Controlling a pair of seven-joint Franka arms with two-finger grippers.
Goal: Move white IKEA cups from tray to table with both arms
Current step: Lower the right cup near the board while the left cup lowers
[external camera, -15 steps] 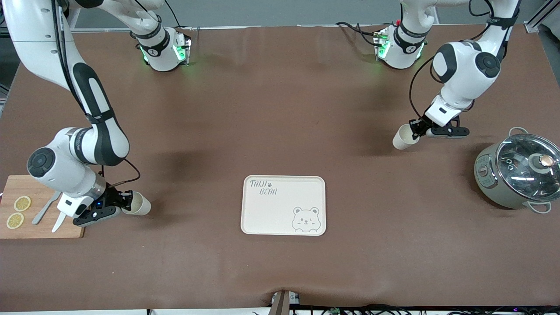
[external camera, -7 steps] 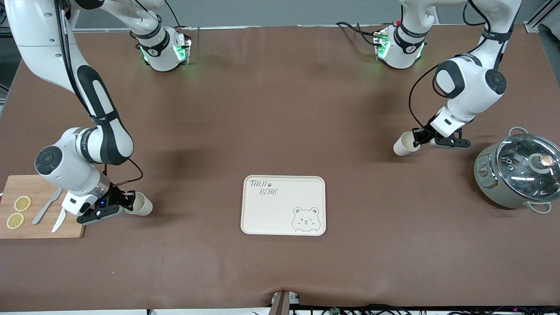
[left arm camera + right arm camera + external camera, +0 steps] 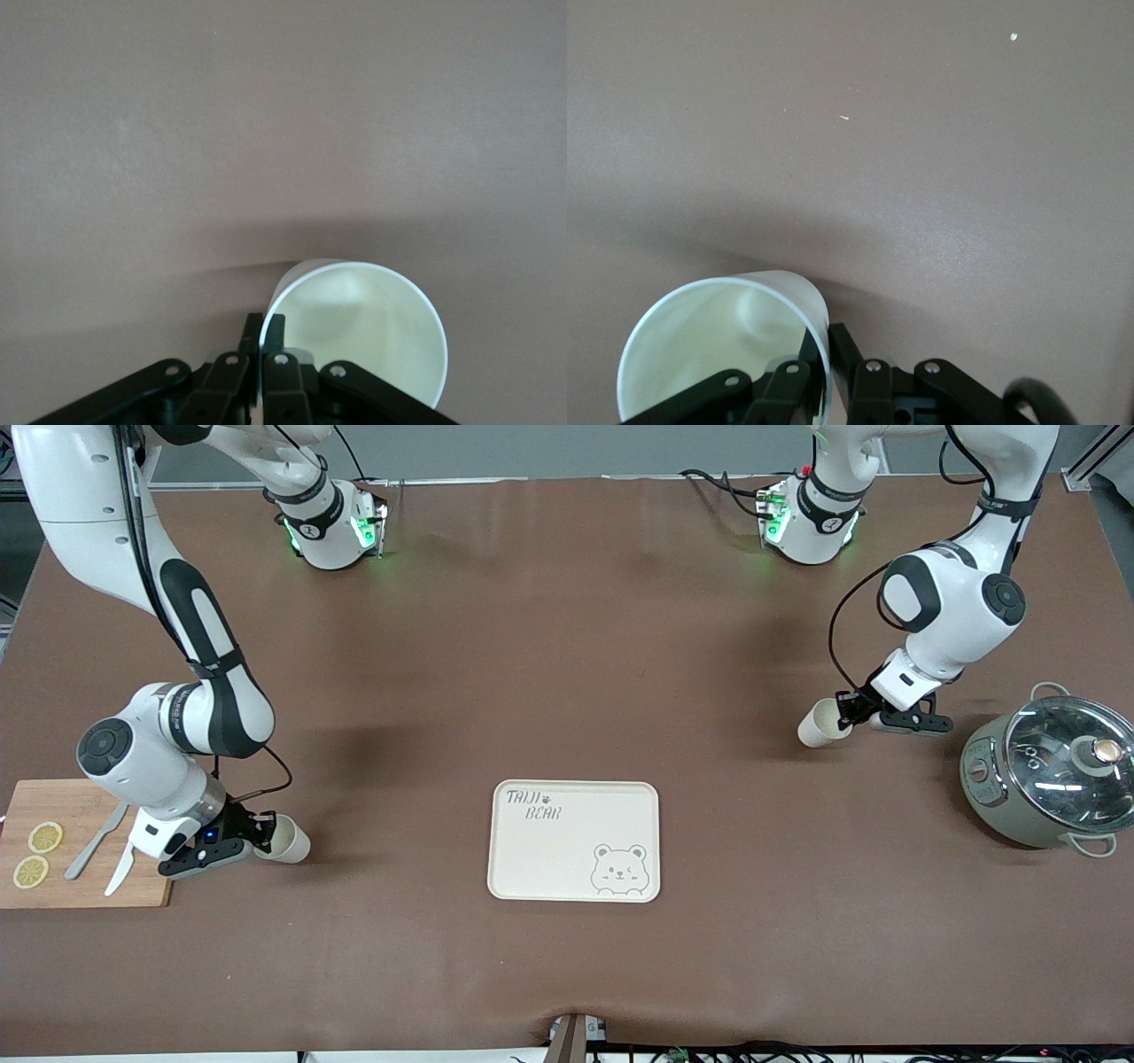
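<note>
Cups are both off the tray (image 3: 574,841), operator: your left gripper (image 3: 848,710) pinches one cup (image 3: 817,724) by its rim near the pot (image 3: 1050,771), your right gripper (image 3: 257,840) pinches the other cup (image 3: 290,841) beside the cutting board (image 3: 84,806). Only setting down and letting go on the table (image 3: 567,646) looks left.

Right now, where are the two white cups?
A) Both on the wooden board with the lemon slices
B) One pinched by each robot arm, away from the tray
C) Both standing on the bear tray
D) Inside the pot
B: the bear tray has nothing on it, while the left gripper pinches the rim of one cup and the right gripper pinches the other cup, each with its jaws shut on the rim.
</note>
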